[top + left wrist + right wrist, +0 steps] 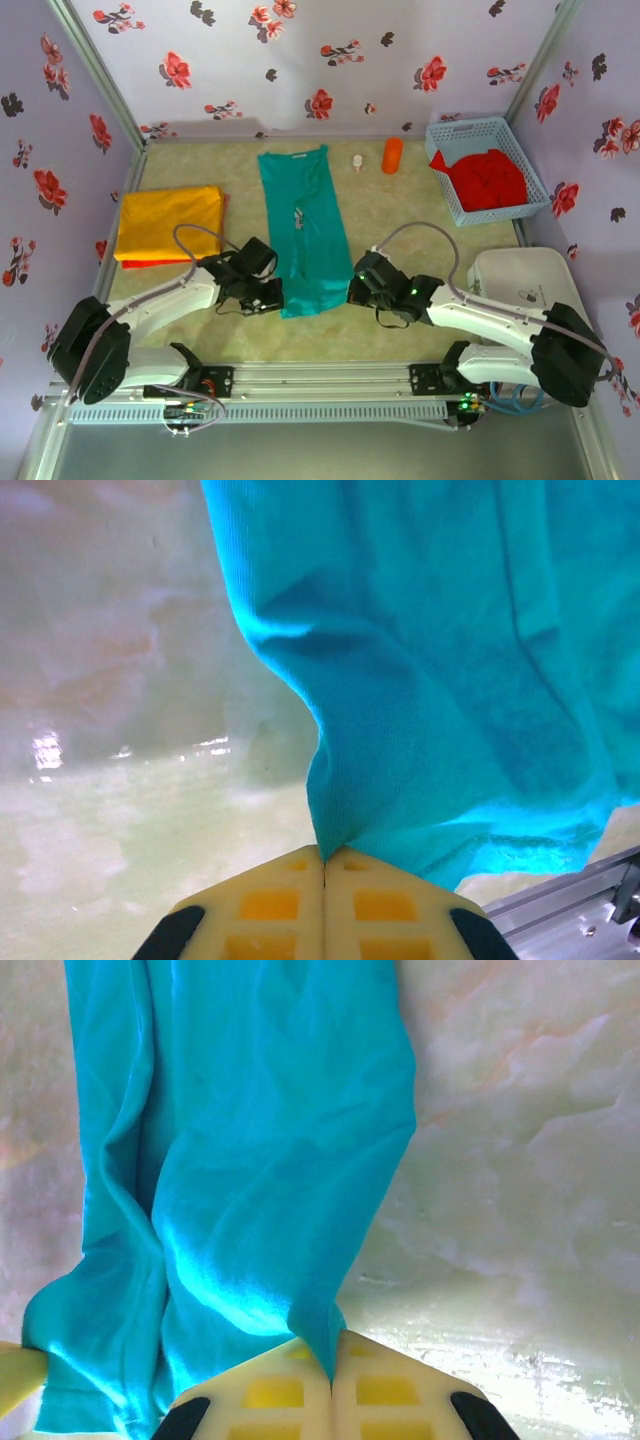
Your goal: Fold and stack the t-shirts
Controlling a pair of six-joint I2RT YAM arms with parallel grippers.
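ok so the teal t-shirt point(298, 225) is lying as a long narrow strip down the middle of the surface, collar end far from me and hem end right by the arms. The left tool point(323, 870) is pressed together on the near left corner of the cloth, and the right tool point(332, 1355) is pinching the near right edge the same way, with no gap between the pads on either one

My read is the next bit is the crosswise fold, hem up to collar. To do it well I'd raise both corners together and level, hold the cloth lightly taut between them so the middle doesn't sag, carry it over and lay the hem square on the far edge, and only let go once it's flat

Room is lilac wallpaper point(300, 60) with red flowers, and the surface point(410, 225) is a pale marbled beige. A folded yellow-orange t-shirt point(168, 225) sits well to the left, red t-shirts point(490, 180) are heaped in a light blue basket point(470, 125) at the far right, and an orange cylinder point(392, 155) stands near the back wall
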